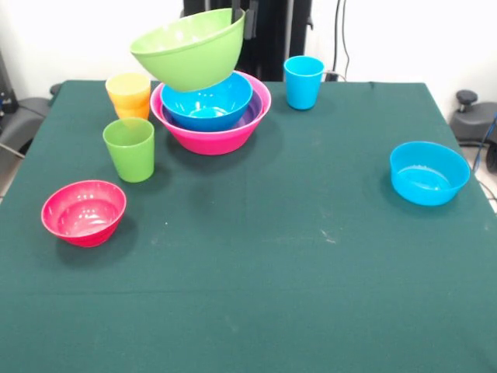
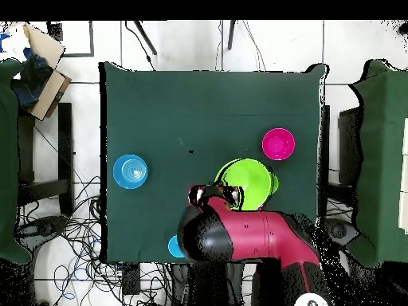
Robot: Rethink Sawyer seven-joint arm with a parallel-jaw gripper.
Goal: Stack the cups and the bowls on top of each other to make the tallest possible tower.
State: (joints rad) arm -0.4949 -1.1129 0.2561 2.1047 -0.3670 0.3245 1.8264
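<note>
On the table's left side in the front view, the red-pink bowl [image 1: 84, 211], green cup [image 1: 130, 148] and orange cup [image 1: 129, 95] stand loose. At centre the tower [image 1: 211, 115] holds pink, purple and blue bowls; the light green bowl [image 1: 190, 48] hangs tilted above it, gripper [image 2: 213, 194] jaws closed on its rim. Rightward, the blue cup [image 1: 304, 81] and light blue bowl [image 1: 429, 172] remain unstacked. Judged under halfway.

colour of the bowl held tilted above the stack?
Light green bowl, clearest in the front view; it hangs over the blue bowl nested in the pink one.
</note>
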